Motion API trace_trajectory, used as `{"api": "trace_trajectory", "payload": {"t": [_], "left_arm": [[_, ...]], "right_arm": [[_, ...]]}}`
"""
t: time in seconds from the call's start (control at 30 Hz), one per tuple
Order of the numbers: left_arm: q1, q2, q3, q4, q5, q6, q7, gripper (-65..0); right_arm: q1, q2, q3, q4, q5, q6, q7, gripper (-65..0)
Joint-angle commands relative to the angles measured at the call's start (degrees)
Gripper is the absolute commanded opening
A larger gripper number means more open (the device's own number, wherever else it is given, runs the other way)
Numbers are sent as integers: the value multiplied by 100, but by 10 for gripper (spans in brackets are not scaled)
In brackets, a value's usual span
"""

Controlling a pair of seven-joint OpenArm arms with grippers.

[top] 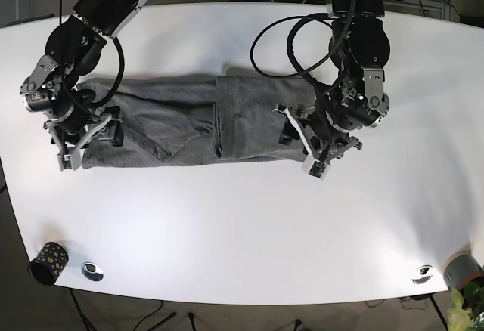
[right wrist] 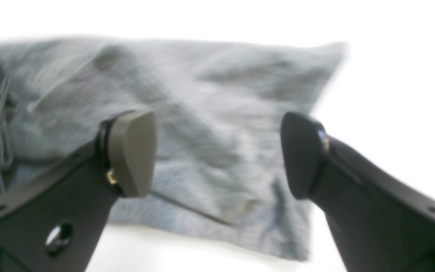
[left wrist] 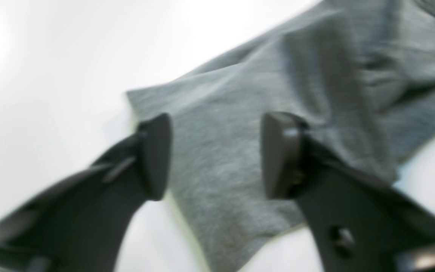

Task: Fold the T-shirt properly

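The grey T-shirt (top: 189,123) lies on the white table (top: 242,225) as a long band, its sides folded in and a fold line near the middle. My left gripper (left wrist: 219,156) is open, with both fingers hovering over the shirt's end corner (left wrist: 217,124). In the base view this gripper (top: 300,148) sits at the band's right end. My right gripper (right wrist: 217,155) is also open and hangs above the wrinkled cloth (right wrist: 202,113) at the band's left end (top: 83,138). Neither gripper holds any cloth.
A dark patterned cup (top: 47,263) stands at the front left corner, beside a metal disc (top: 92,270). Another disc (top: 422,273) and a grey pot (top: 461,270) are at the front right. Cables (top: 295,36) loop over the table's back.
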Motion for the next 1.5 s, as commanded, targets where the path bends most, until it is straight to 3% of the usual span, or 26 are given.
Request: {"api": "trace_trajectory", "payload": {"t": [0.0,0.17,0.47,0.63,1.1,1.27,1.47], "left_arm": [[-32,46,-114,87,-109,-294,-100,-403],[30,81,-334,-168,-100,-865,-91,-428],[21,46,-342,-1188,-100,-1428,-118,-504],[21,-139,-351,-1363,-100,-1481,-337,-504],[4,-156,-386,-880,-109,-1489,-329,-504],[4,-130,-421,-484,-109,-1489,-329,-504],[83,-156,-430,-344,-109,-1489,-329,-504]], "right_arm": [[290,187,309,-108,97,6,-20,-159],[563,591,599,-706,238,6,-55,-157],[615,1602,1030,-2868,2101,6,-20,-160],[510,1892,1030,-3466,2471,6,156,-160],[-149,1875,995,-3501,2462,6,542,-160],[-255,1734,960,-3501,2462,6,498,-160],[-290,1514,485,-3466,2488,6,498,-162]]}}
